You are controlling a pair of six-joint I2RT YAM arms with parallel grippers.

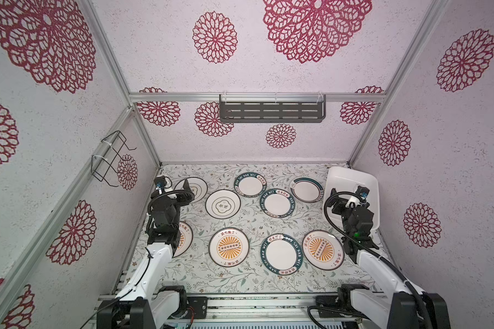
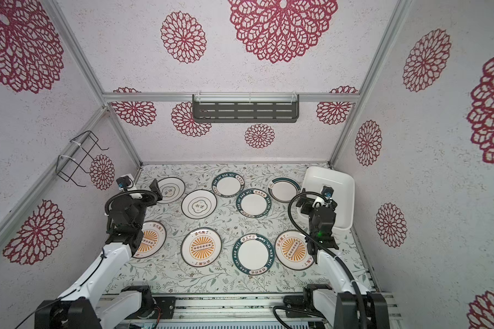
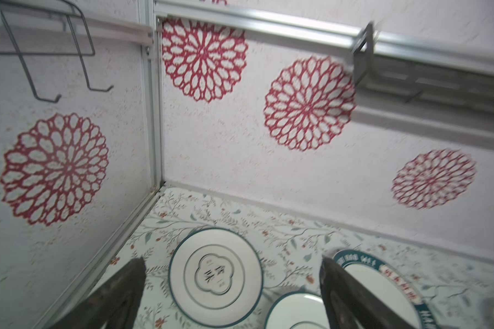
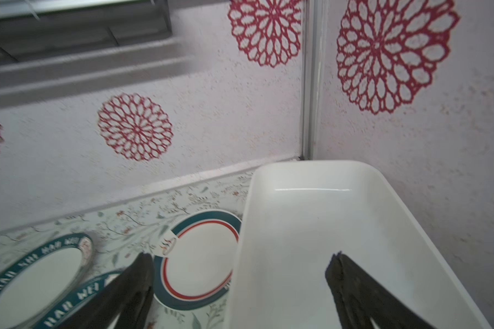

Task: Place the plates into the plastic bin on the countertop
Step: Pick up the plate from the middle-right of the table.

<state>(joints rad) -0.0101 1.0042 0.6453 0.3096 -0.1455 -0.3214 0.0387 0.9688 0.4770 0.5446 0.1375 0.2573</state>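
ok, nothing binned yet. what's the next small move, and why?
Probably shift the right gripper sideways off the plastic bin and down over the rim of the teal-banded plate. Its jaws are open and empty, the bin holds nothing, and that plate lies right beside the bin wall, so it looks like the shortest carry.

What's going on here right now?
Nothing is held. All nine round white plates lie on the leafy-print countertop, and the shallow white plastic bin in the far right corner holds none. Both grippers are open: the left gripper hovers by the far-left thin-ringed plate, the right gripper above the bin's rim.
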